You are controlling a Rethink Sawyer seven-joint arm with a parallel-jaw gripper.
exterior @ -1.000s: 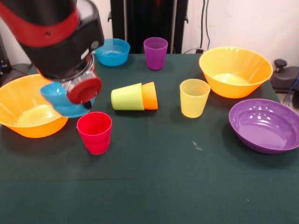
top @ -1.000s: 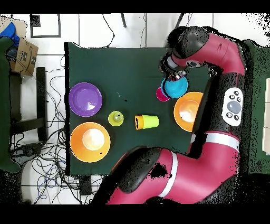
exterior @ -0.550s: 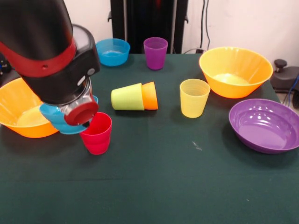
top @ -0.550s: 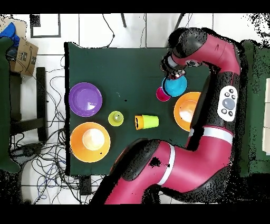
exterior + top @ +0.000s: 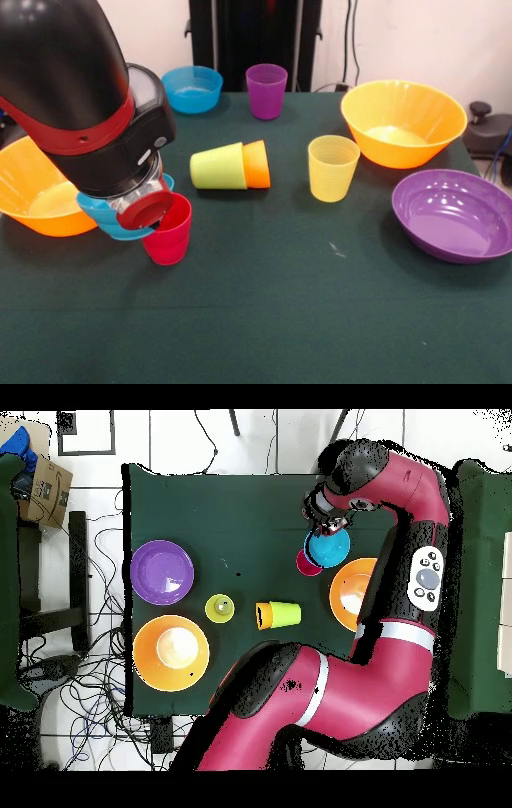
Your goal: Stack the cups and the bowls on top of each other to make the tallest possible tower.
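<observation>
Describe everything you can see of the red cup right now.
The red cup is a small tapered tumbler of glossy opaque plastic, standing upright on the green table with its mouth up. The arm's wrist and the cyan bowl it carries cover the cup's left rim in the front view; whether the bowl touches the cup cannot be told. From overhead the bowl overlaps the cup's edge. An orange bowl sits just beyond.

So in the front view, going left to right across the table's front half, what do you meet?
Orange bowl → cyan bowl under the arm → red cup → yellow cup → purple bowl.
</observation>
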